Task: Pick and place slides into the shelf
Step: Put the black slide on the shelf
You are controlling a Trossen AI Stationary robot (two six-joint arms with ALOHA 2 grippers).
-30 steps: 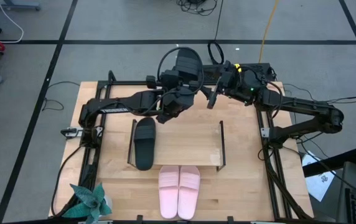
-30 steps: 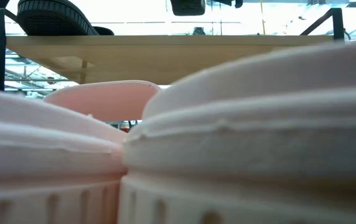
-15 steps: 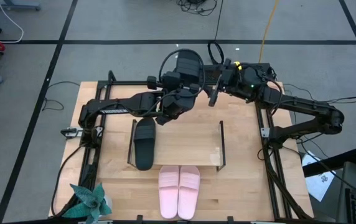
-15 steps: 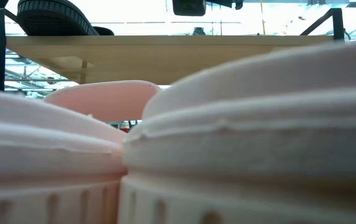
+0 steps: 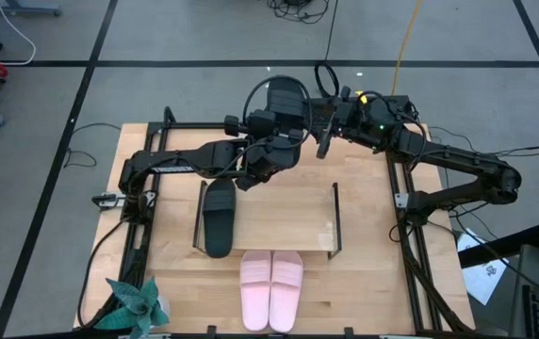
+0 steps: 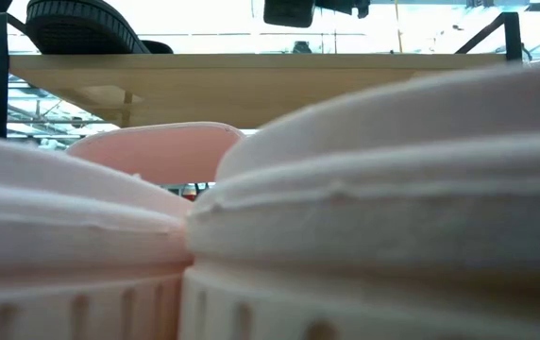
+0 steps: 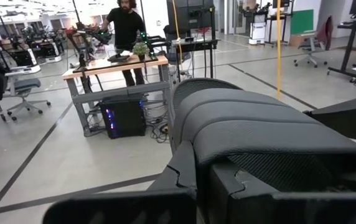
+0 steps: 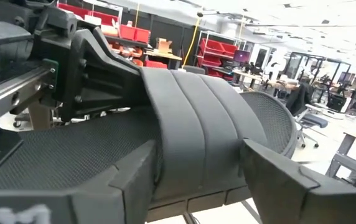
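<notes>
Open-plan robotics lab/workshop: workbenches (image 7: 112, 65), red parts bins (image 8: 218, 46), office chairs (image 7: 19, 93), taped concrete floor (image 5: 204, 38).

Even overhead light is falling on the table (image 5: 354, 282), throwing only soft, short shadows beneath both arms. In the low view, the pale pink slides (image 6: 374, 217) are crowding the lens and blurring heavily, while bright windows behind are glaring white. Both wrist views are showing near surfaces soft, the room behind sharper.
</notes>
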